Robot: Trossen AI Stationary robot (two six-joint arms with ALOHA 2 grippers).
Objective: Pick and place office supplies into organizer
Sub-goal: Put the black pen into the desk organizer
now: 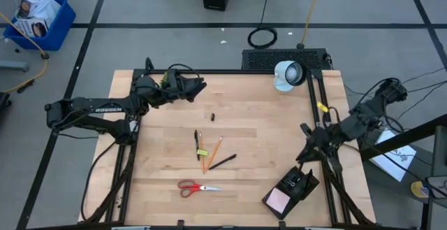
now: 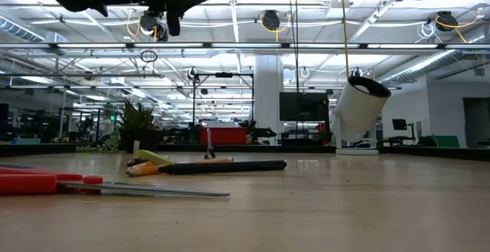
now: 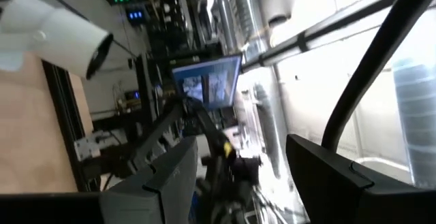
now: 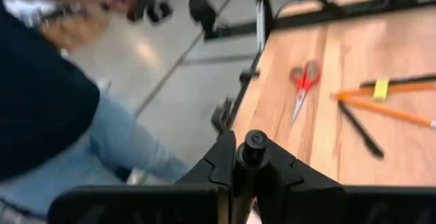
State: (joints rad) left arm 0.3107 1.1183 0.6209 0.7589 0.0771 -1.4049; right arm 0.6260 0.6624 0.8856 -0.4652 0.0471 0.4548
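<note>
Table (image 1: 258, 139): black pens beside pencils (image 1: 209, 153).

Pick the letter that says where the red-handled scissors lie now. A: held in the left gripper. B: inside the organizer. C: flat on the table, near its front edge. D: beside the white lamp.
C: the high view shows the scissors flat on the bare wood, apart from the organizer and far from the left gripper.

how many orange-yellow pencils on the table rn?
2. Both orange-yellow pencils lie mid-table in the pen cluster: one left, one right, their lower ends meeting. Black pens beside them could hide another.
</note>
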